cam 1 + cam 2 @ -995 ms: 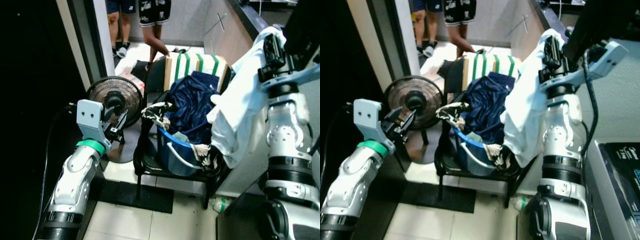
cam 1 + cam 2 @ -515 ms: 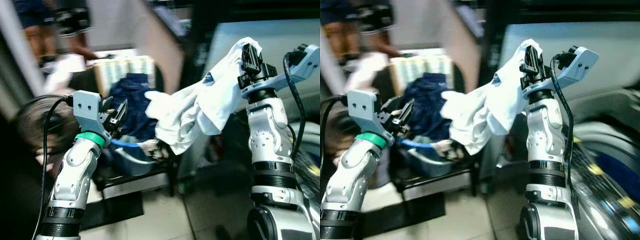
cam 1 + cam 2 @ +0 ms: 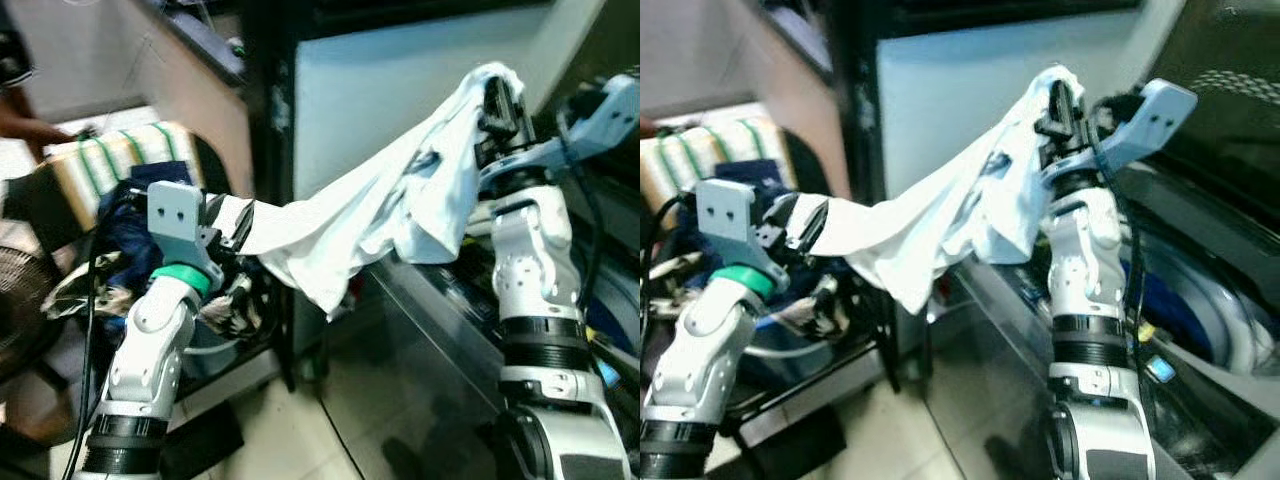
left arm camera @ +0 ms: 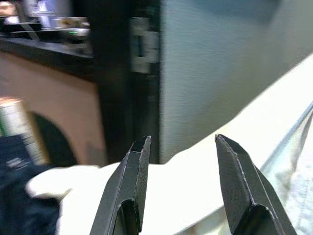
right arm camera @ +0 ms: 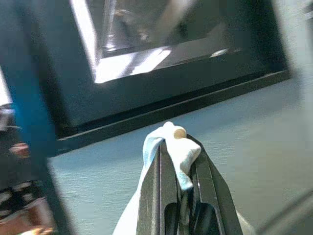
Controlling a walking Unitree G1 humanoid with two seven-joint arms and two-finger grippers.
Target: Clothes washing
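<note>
My right gripper [image 3: 497,98] is raised high and shut on a white garment [image 3: 380,205], whose pinched edge pokes out between the fingers [image 5: 161,161] in the right wrist view. The cloth stretches down and leftward to my left gripper [image 3: 238,222]. That gripper [image 4: 181,139] is open, and the white garment [image 4: 195,181] lies across just past its fingertips. Under the right arm is the open washing machine [image 3: 1225,315], with blue laundry [image 3: 1162,300] in its drum. At the left, a chair carries a basket of dark blue clothes [image 3: 125,205].
A pale wall panel [image 3: 380,90] with a dark post [image 3: 270,120] stands behind the garment. A green-striped cushion [image 3: 110,160] backs the chair, and a floor fan [image 3: 15,310] sits at the far left. A person's leg [image 3: 25,95] shows at the top left. Tiled floor [image 3: 360,420] lies below.
The camera has swung right, from the chair and basket towards the washing machine. The white garment has trailed out to the left and now reaches across the open left gripper.
</note>
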